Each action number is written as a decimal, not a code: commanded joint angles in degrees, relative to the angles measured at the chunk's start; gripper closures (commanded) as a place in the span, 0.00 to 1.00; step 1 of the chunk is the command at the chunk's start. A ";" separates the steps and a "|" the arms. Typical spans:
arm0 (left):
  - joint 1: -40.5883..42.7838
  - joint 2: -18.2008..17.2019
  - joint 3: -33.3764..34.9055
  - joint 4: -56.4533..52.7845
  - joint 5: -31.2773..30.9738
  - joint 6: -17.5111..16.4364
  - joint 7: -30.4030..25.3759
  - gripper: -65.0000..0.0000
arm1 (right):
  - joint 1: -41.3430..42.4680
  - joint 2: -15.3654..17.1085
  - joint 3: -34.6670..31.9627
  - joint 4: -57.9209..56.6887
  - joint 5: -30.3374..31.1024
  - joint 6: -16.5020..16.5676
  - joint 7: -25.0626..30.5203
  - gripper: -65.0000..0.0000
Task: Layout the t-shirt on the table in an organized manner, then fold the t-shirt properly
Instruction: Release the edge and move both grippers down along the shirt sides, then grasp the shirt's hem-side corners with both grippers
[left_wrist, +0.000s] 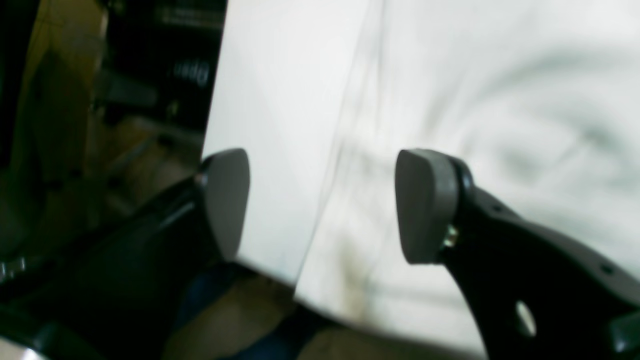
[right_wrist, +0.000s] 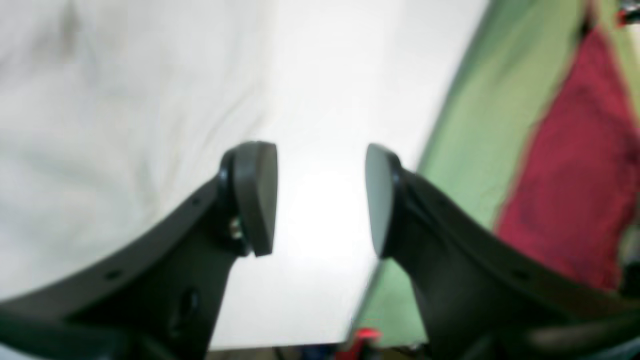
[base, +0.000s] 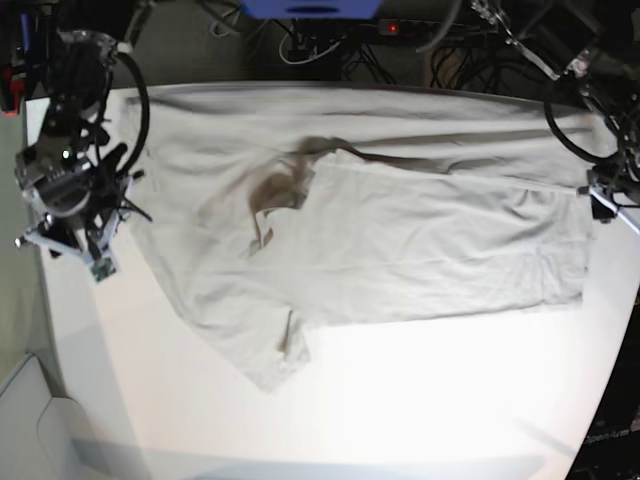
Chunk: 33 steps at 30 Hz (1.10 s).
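Note:
The light grey-beige t-shirt (base: 400, 230) lies spread across the white table (base: 400, 400), with its collar (base: 275, 190) to the left and its hem to the right. One sleeve (base: 270, 350) points toward the front edge. A fold runs along the shirt's far side. My left gripper (left_wrist: 325, 205) is open and empty above the hem edge of the shirt (left_wrist: 475, 100), near the table's corner. My right gripper (right_wrist: 320, 200) is also open and empty, over bare table (right_wrist: 340, 100) just beside the shirt (right_wrist: 100, 125). In the base view the right arm (base: 70, 180) stands at the left and the left arm (base: 610, 195) at the right.
Cables (base: 470, 40) and a blue box (base: 310, 8) sit behind the table's far edge. Green flooring with a red cloth on it lies past the table edge beside my right gripper. Dark clutter (left_wrist: 125, 100) shows beyond the table edge under my left gripper.

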 joint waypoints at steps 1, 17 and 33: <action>-1.20 -0.78 -0.24 1.03 0.03 0.46 -0.38 0.32 | 2.69 1.59 0.21 0.15 -2.25 -0.64 -0.92 0.55; -13.59 -4.20 -0.15 -19.18 0.12 0.73 -7.76 0.32 | 24.23 -1.58 -9.90 -30.44 -5.06 -0.64 5.41 0.55; -19.22 -6.67 9.61 -41.69 -0.41 9.43 -31.76 0.32 | 35.66 -0.26 -9.64 -62.88 -4.80 -0.64 29.23 0.55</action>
